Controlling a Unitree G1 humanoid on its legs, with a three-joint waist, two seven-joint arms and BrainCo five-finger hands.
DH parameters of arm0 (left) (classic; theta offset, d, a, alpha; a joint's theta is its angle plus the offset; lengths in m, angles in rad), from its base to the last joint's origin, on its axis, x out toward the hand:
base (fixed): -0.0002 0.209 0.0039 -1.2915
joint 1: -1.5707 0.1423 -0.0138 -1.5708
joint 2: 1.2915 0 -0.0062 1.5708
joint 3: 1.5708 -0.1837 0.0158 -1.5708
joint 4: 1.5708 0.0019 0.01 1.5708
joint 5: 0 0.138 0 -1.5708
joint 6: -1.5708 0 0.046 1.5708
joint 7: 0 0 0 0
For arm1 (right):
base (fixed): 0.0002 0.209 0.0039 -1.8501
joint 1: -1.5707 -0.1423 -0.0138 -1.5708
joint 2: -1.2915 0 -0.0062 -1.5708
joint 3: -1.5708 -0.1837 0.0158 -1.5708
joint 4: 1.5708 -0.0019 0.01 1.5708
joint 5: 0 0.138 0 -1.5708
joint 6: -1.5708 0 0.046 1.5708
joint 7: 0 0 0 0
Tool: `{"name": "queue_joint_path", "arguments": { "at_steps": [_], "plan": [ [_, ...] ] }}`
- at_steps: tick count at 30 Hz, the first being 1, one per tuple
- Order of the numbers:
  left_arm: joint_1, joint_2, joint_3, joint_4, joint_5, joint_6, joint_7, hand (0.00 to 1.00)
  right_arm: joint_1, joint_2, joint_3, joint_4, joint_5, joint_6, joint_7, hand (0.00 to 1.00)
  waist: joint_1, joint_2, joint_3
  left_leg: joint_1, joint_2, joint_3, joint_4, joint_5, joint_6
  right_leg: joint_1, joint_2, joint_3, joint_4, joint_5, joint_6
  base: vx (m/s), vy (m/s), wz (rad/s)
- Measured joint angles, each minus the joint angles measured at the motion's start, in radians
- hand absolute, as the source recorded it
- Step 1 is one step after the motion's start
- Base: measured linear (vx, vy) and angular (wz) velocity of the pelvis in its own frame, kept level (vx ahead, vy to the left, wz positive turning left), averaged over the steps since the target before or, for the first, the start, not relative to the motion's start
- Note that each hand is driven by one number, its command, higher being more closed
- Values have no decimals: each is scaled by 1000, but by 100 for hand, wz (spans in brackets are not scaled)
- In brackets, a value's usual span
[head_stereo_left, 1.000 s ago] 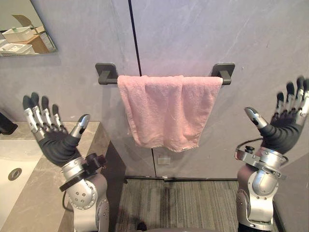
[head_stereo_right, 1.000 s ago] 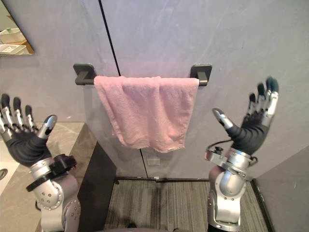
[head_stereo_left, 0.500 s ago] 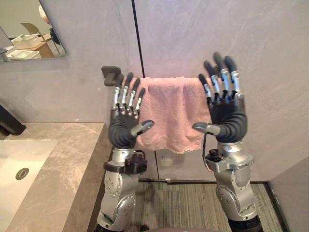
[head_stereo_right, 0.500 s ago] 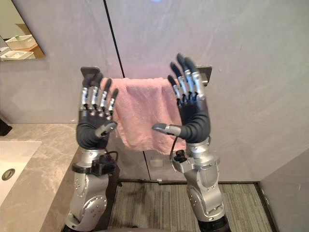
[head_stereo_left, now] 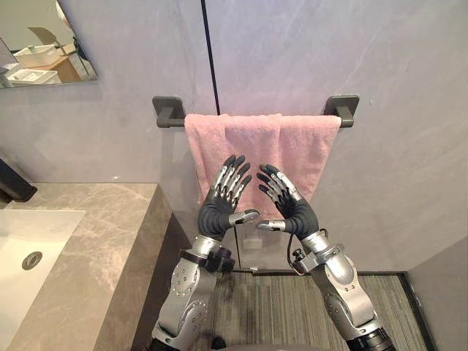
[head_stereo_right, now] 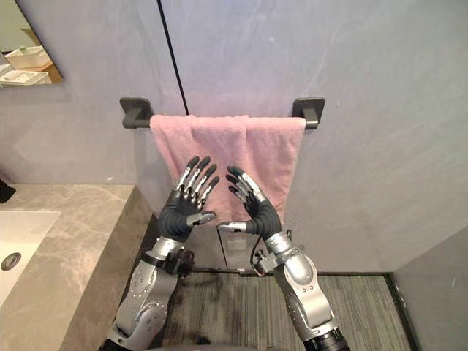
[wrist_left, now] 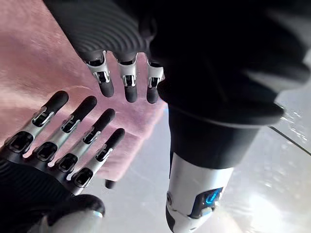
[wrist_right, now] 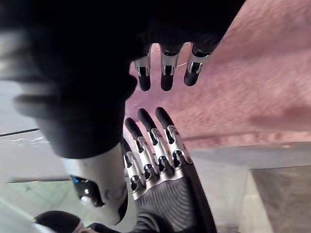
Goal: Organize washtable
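The pink towel (head_stereo_left: 303, 146) hangs over the dark bar (head_stereo_left: 170, 113) on the grey wall, to the right of the stone counter (head_stereo_left: 110, 248) with its white sink (head_stereo_left: 36, 241). The left hand (head_stereo_left: 218, 208) and the right hand (head_stereo_left: 296, 210) are both raised before the lower half of the towel, close beside each other, fingers straight and spread, holding nothing. Whether the fingertips touch the cloth, I cannot tell.

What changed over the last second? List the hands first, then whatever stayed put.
Both hands swung inward from far apart and dropped: the left hand and right hand now sit side by side in front of the pink towel, fingers straight, holding nothing. The towel stayed draped over the rail.
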Motion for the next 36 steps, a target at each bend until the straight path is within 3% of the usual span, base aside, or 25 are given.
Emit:
{"name": "queue_joint_path", "arguments": {
  "at_steps": [6, 16, 36],
  "plan": [
    [-2, -22, 51, 91, 39, 7, 11, 0, -5, 12, -12, 108, -61, 17, -24, 0, 0, 0, 0, -24, 0, -6, 0, 0, 0, -19, 0, -11, -2, 0, 0, 5, -5, 2],
    [-65, -18, 63, 227, 132, 21, 104, 0, -64, 29, -94, 205, -117, 18, -122, 0, 0, -7, -4, -45, 2, -11, 1, 2, 0, -35, 1, -12, -4, 1, -1, 2, 0, 1],
    [-157, -17, 224, 354, 136, 24, 201, 0, -150, 62, -298, 316, -138, 18, -242, 0, 0, -24, -4, -50, 4, -13, 1, 6, 0, -34, 2, -15, -3, 3, -4, 0, 0, 0]
  ]
}}
